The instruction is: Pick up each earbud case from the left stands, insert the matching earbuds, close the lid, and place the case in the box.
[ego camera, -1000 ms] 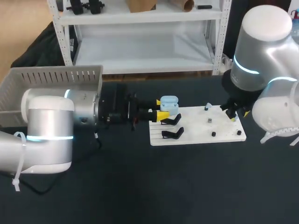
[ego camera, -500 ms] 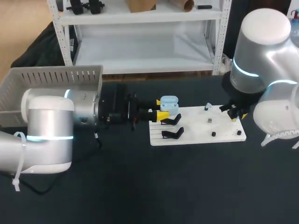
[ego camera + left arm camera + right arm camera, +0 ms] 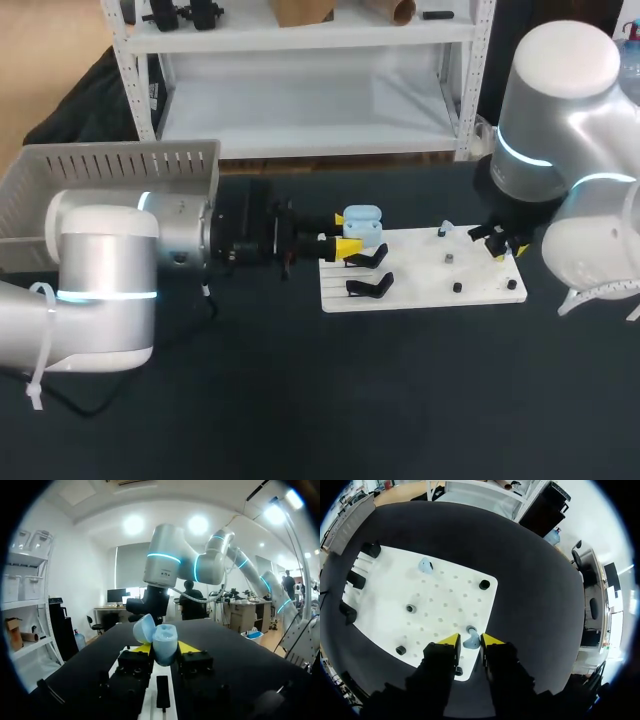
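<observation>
Small shift of the right arm [image 3: 590, 230] over the last second, seen from the head view: a slight lowering of its big white joint [image 3: 560, 80] and a nudge toward the middle of the table [image 3: 300, 400], glowing ring [image 3: 522, 158] down with it. With that, a short drift of the right gripper [image 3: 497, 243] inward over the far right corner of the board [image 3: 420, 285] (nearly all of it in the first half second, next to nothing since).

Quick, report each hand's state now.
Left hand: closed on the blue earbud case, lid open.
Right hand: closed, a blue earbud between its fingers.
</observation>
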Motion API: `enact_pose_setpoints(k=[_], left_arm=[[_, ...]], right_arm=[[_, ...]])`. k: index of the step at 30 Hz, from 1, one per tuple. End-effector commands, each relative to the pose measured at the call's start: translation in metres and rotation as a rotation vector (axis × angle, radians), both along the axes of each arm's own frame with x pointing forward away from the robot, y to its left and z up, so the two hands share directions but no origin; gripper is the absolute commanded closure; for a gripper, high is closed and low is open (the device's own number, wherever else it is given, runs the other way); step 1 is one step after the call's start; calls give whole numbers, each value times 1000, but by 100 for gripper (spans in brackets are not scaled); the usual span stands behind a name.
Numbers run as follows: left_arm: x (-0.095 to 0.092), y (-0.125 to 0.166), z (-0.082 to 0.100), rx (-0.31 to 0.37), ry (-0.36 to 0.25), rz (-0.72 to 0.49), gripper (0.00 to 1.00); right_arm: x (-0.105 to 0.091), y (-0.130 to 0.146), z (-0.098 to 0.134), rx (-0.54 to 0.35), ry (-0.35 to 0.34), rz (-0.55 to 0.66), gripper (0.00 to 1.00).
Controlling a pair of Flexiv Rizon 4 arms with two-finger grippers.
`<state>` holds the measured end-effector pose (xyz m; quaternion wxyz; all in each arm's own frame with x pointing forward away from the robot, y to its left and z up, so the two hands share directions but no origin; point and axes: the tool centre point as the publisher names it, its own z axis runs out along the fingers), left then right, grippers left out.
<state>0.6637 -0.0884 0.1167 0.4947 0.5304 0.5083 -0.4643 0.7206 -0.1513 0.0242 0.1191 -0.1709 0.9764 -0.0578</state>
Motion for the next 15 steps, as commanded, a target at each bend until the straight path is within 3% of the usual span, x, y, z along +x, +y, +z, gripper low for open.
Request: enact_pose_setpoints(k=[1,15], left_arm=[[-2,0,0,-2,-2,6,100],[-2,0,0,-2,-2,6,100]], right_arm=[[-3,0,0,-6,-7,-6,73],[-6,-3,0,-11,-14,-17,74]])
